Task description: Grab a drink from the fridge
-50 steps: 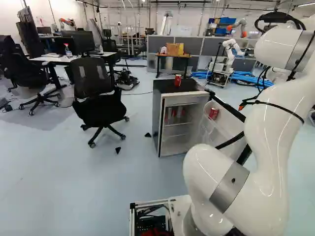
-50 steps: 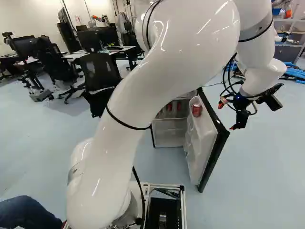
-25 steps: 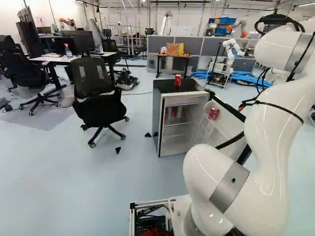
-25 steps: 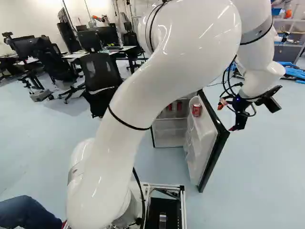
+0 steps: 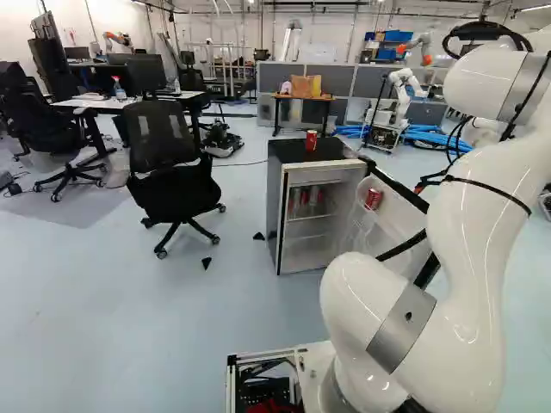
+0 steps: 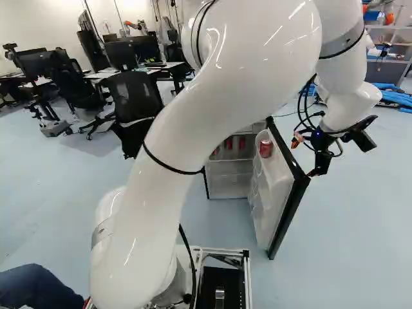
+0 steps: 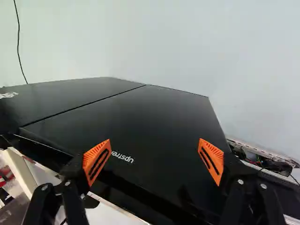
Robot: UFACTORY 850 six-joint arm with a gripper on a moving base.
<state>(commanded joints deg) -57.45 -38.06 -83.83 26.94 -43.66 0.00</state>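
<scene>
Arm (image 6: 161,154), one, white: rises from its lowest joint (image 5: 362,379) at the near side, bends over, reaches right and far. Wrist (image 6: 347,106), white, angled downward. Gripper (image 6: 304,158), black: jaws parted, orange pads (image 7: 97,161) facing across a wide gap.

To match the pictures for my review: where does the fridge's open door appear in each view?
Left base view: the door, right of middle, partly behind the arm.
Right base view: right of middle, beyond the arm.
Wrist view: black outer face, ahead of the fingers.
Shared landmark: the hand.
</scene>
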